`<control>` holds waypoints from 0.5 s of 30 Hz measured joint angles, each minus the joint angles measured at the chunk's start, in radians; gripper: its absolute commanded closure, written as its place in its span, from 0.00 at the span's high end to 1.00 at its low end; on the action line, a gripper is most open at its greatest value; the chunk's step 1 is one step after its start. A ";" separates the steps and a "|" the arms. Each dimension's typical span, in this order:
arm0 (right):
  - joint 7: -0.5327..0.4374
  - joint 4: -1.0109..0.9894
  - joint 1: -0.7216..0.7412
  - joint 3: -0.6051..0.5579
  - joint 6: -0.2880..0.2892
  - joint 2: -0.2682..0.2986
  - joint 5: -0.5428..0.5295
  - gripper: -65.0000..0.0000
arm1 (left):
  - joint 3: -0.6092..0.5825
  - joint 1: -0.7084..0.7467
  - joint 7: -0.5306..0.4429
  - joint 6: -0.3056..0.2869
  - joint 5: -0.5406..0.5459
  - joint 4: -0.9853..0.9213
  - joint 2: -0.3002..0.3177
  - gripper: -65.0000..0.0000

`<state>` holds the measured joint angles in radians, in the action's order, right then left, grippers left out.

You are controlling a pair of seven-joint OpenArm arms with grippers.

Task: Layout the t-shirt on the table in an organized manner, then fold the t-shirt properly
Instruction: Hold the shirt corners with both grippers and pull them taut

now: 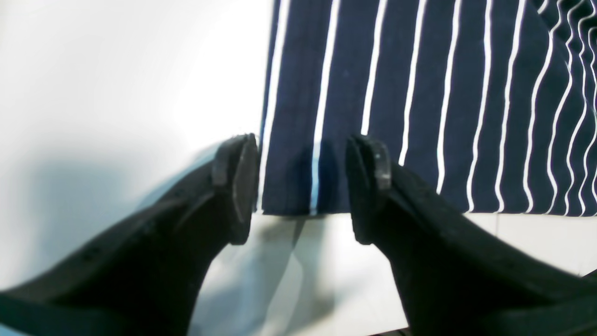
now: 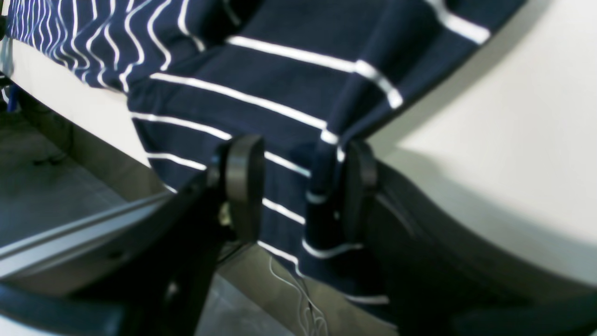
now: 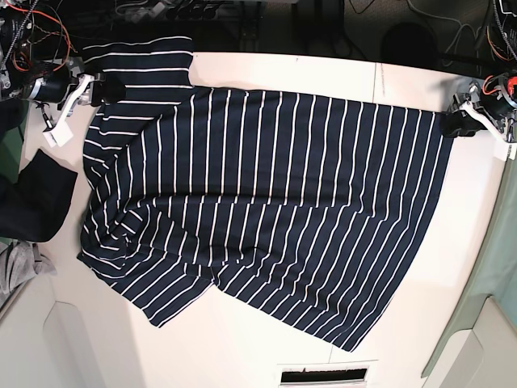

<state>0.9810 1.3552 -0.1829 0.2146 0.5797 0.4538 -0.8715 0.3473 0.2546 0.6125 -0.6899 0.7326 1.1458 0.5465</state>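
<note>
Both of my hands sit at the far corners of the t-shirt (image 3: 266, 210). My left hand (image 1: 302, 186) is released, jaws standing wide apart over the shirt's hem corner, with fabric showing between them but not pinched. My right hand (image 2: 298, 191) has a bunched fold of striped cloth lying against one finger (image 2: 359, 186), while the other finger stands clear of it; I cannot tell whether that counts as a grasp. Outward from there, the shirt lies spread across the white surface (image 3: 420, 81), mostly flat, rumpled near one sleeve. Beside the surface's edge, near my right hand, lie a plain dark cloth (image 3: 36, 198) and a small grey cloth (image 3: 18, 267).
</note>
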 measured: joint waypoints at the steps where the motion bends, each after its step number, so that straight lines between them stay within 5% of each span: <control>1: 0.000 0.000 0.000 0.000 0.000 -0.003 0.000 0.38 | -0.008 0.000 0.000 0.000 0.000 0.000 0.002 0.50; 7: -0.026 0.000 -0.021 -0.001 -0.001 -0.008 0.009 0.00 | -0.080 -0.003 -0.014 -0.003 0.011 0.002 0.002 0.17; 9: -0.043 0.000 -0.035 -0.001 0.000 -0.008 0.003 0.00 | -0.106 -0.003 -0.019 -0.006 0.016 0.002 0.002 0.00; 15: -0.042 0.006 -0.062 0.034 0.000 -0.011 0.005 0.00 | -0.119 0.001 -0.012 -0.011 0.032 0.016 0.020 0.00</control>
<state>0.9390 1.3617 -0.2447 0.2489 0.5800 0.4423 -0.8665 0.2283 0.2558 0.6003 -0.7006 0.7650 1.1614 0.5667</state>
